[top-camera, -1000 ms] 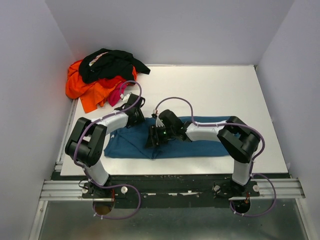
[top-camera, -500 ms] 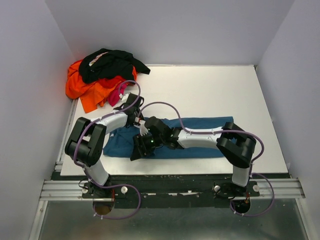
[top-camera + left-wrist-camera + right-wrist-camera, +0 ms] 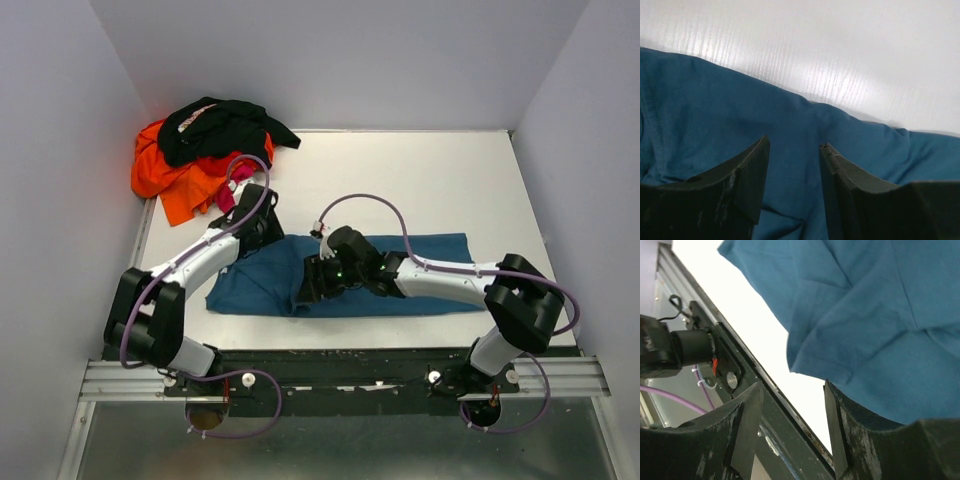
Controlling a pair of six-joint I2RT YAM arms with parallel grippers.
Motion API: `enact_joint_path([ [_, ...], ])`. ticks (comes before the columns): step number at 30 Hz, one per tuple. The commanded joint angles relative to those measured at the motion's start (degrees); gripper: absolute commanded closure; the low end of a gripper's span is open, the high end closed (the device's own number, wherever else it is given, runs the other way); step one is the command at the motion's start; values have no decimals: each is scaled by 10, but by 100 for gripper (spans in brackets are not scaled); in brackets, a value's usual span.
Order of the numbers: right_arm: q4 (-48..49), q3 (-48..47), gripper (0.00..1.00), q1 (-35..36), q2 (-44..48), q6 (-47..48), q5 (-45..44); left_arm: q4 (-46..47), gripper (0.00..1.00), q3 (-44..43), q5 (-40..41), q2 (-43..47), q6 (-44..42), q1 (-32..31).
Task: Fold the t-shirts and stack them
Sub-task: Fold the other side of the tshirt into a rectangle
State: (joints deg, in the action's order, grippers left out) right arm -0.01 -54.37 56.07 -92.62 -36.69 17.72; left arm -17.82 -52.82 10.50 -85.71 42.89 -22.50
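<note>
The teal shirt (image 3: 250, 285) is laid out lengthwise along the near part of the white table (image 3: 420, 175), while the black shirt (image 3: 225, 128), the orange shirt (image 3: 165, 178) and the pink shirt (image 3: 228, 195) are heaped together at the far left corner. The left end effector (image 3: 795, 146) is held open just above the teal cloth near its far edge, with nothing caught between its fingers. The right end effector (image 3: 792, 385) is likewise seen open, with a folded hem at the shirt's near left part just beyond its fingers, close to the table's front rail (image 3: 775, 405).
</note>
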Motion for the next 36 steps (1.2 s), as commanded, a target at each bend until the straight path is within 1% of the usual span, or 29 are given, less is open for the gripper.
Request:
enact_joint_path([
  [1, -39, 40, 44, 1, 12, -43, -65, -40, 41, 37, -3, 78, -11, -3],
  [3, -36, 54, 48, -1, 15, -65, -67, -43, 42, 62, -15, 116, -2, -9],
  [5, -38, 59, 52, -1, 11, -87, -67, -49, 45, 89, -33, 150, 9, -12],
  [6, -36, 61, 52, -1, 8, -95, -64, -50, 46, 104, -43, 164, 15, -14],
  [9, -20, 69, 52, -1, -1, -125, -45, -50, 46, 141, -79, 199, 33, -21],
  [11, -6, 78, 49, -1, -3, -145, -37, -49, 46, 160, -92, 213, 43, -27],
  [12, 19, 82, 48, -1, -5, -155, -35, -49, 46, 168, -98, 218, 45, -31],
  [15, 48, 86, 48, -1, -15, -161, -18, -43, 46, 180, -130, 219, 44, -36],
  [18, 48, 75, 48, -1, -33, -152, -18, -48, 46, 180, -145, 207, 41, -42],
  [20, 50, 68, 48, -1, -40, -149, -17, -48, 47, 180, -142, 200, 40, -46],
  [25, 51, 56, 48, -1, -50, -148, -17, -45, 51, 179, -149, 186, 38, -49],
  [30, 51, 52, 48, -1, -60, -147, -18, -68, 51, 183, -122, 193, 44, -54],
  [33, 53, 52, 48, -1, -63, -147, -19, -56, 51, 194, -126, 193, 47, -54],
  [34, 53, 53, 48, -1, -62, -148, -21, -51, 55, 193, -134, 189, 49, -54],
  [36, 53, 53, 48, -2, -61, -147, -21, -45, 67, 192, -141, 185, 52, -57],
])
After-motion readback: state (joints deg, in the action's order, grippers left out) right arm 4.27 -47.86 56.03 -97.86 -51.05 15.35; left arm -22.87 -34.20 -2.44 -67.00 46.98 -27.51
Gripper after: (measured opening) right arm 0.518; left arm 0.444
